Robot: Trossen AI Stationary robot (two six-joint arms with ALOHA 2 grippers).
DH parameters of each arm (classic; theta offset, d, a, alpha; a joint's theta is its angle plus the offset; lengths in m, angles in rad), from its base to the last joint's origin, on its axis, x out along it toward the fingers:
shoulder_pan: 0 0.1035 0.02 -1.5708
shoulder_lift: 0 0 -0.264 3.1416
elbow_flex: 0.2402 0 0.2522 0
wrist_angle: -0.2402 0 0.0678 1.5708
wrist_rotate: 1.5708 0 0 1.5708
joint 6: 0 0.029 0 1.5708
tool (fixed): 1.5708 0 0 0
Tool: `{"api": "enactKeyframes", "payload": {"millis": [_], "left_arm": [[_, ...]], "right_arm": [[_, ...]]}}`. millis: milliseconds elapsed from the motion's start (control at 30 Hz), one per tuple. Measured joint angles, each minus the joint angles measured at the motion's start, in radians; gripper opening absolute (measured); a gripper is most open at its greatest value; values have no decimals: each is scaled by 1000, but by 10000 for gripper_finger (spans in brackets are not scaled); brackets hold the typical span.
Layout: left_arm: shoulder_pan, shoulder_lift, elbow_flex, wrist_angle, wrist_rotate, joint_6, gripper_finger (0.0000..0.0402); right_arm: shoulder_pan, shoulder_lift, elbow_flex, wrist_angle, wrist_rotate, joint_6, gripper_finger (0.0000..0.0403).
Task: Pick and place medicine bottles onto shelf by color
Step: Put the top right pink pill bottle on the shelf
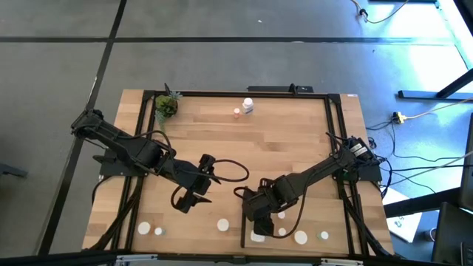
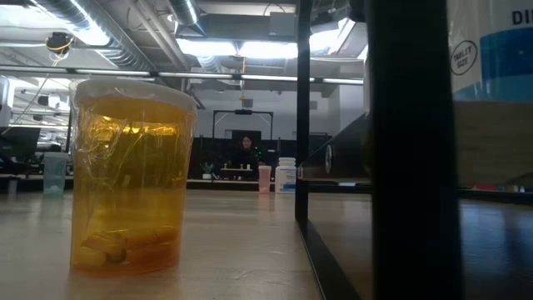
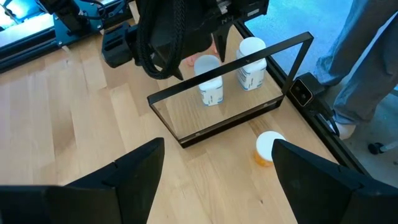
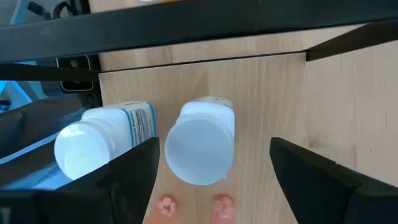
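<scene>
The shelf [image 3: 214, 112] is a light-wood panel with a thin black frame, standing at the table's near edge. Two white medicine bottles [image 4: 199, 149] [image 4: 102, 143] stand upright on it. My right gripper [image 4: 211, 180] hangs open above them, pointing steeply down, with a finger on either side of the nearer bottle's cap and not touching it. My left gripper [image 3: 214, 180] hovers open over bare table to the left of the shelf [image 1: 194, 193]. An orange bottle with a white cap [image 3: 268, 148] stands on the table beside the shelf.
More white-capped bottles stand along the near edge [image 1: 144, 228] [image 1: 222, 224] [image 1: 301, 237]. A white bottle [image 1: 248, 106] and a small pink one [image 1: 236, 112] stand at the far edge, near a potted plant [image 1: 167, 107]. A person's legs [image 3: 357, 68] show beyond the table.
</scene>
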Motion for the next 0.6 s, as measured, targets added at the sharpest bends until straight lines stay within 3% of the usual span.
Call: {"api": "enactKeyframes", "payload": {"millis": [600], "left_arm": [[0, 0, 0, 0, 0, 0, 292]], "right_arm": [[0, 0, -3, 19, -39, 27, 306]]}}
